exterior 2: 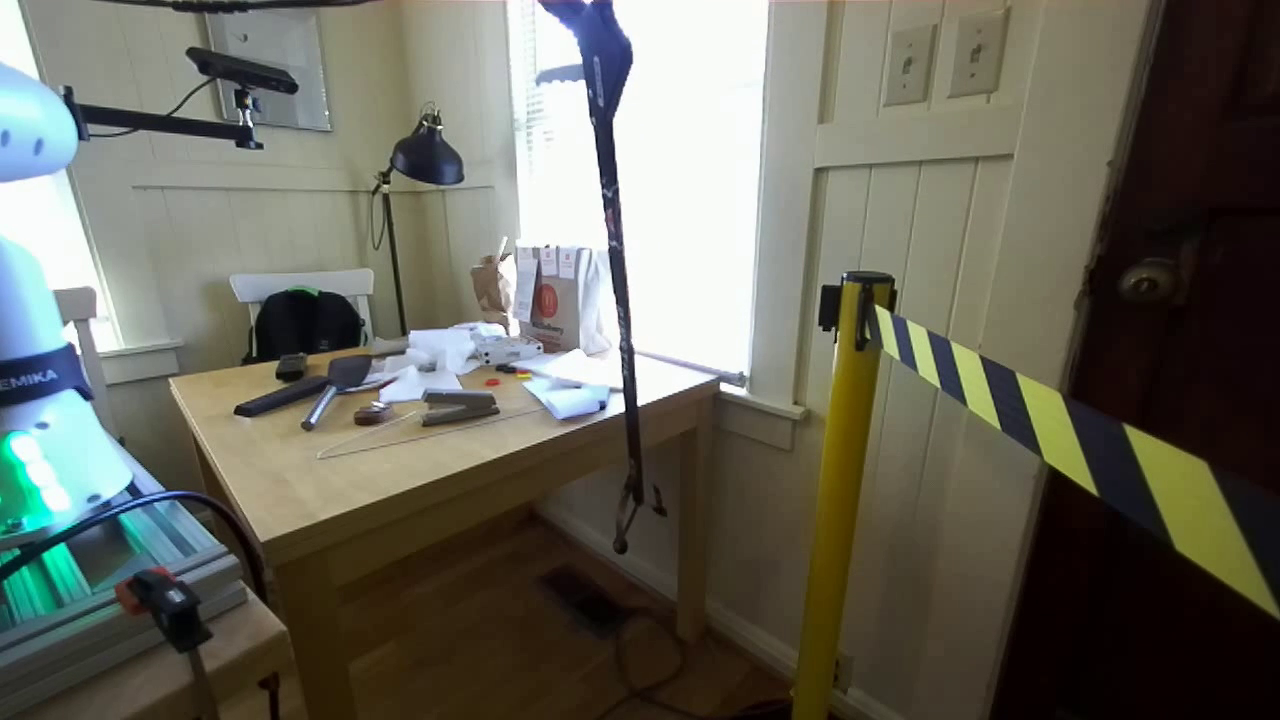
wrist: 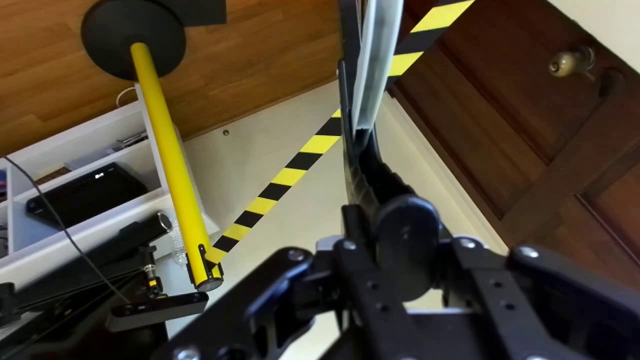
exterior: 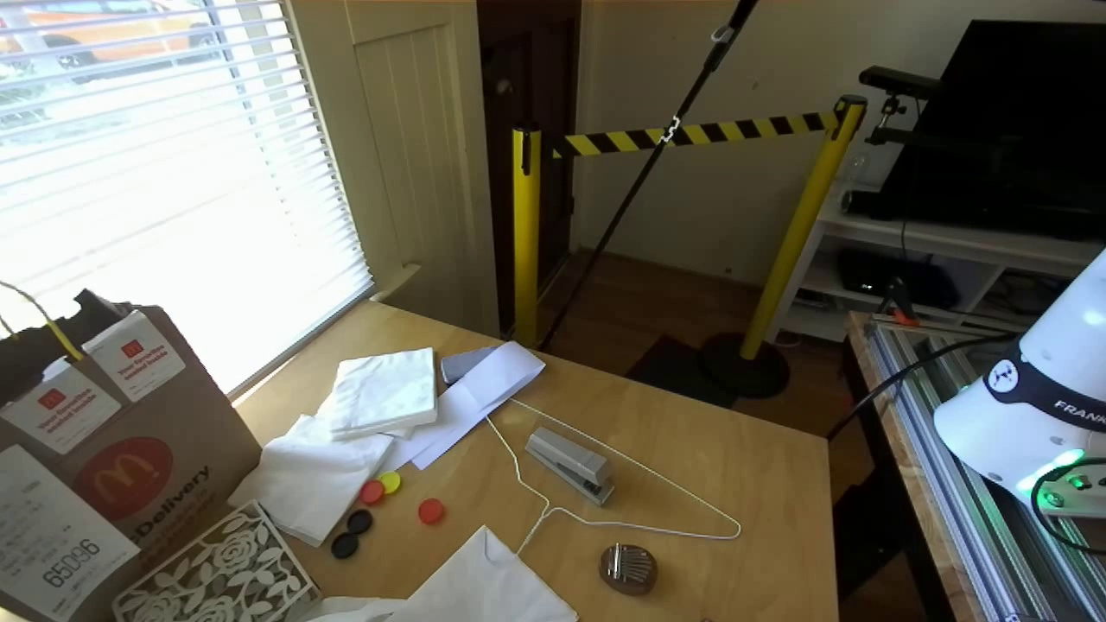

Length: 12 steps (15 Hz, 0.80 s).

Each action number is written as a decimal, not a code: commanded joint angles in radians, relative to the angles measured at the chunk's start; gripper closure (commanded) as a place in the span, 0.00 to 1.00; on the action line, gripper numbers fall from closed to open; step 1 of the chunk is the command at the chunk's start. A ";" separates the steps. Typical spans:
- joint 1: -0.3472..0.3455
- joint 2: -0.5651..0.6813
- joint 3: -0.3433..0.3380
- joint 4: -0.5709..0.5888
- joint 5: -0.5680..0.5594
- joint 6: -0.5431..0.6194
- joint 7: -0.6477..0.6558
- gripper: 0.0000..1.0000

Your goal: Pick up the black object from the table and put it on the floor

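Observation:
The black object [exterior: 638,183], a long thin black rod with a pale band, hangs slanted past the table's far edge in an exterior view; its lower end is hidden behind the table [exterior: 691,432]. In an exterior view the rod [exterior 2: 616,270] hangs nearly upright in front of the table [exterior 2: 330,490], its hooked tip seen over the floor [exterior 2: 450,600]. I cannot tell whether it touches the floor. In the wrist view my gripper [wrist: 400,235] is shut around the rod's thick end [wrist: 407,250]. The gripper is above the frame in an exterior view.
Yellow posts [exterior: 527,233] [exterior: 799,233] with striped tape [exterior: 734,131] stand by the rod; a post [exterior 2: 845,480] also shows nearby. A white TV stand [exterior: 976,238] is beyond. A stapler [exterior: 570,462], paper bag [exterior: 186,415] and napkins [exterior: 384,393] lie on the table.

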 commanded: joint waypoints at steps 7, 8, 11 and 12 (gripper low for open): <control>0.104 0.114 -0.035 -0.025 -0.225 -0.015 0.226 0.70; 0.104 0.114 -0.035 -0.025 -0.225 -0.014 0.226 0.70; 0.134 0.189 -0.033 0.012 -0.242 -0.017 0.311 0.93; 0.161 0.222 -0.044 0.028 -0.250 -0.021 0.343 0.93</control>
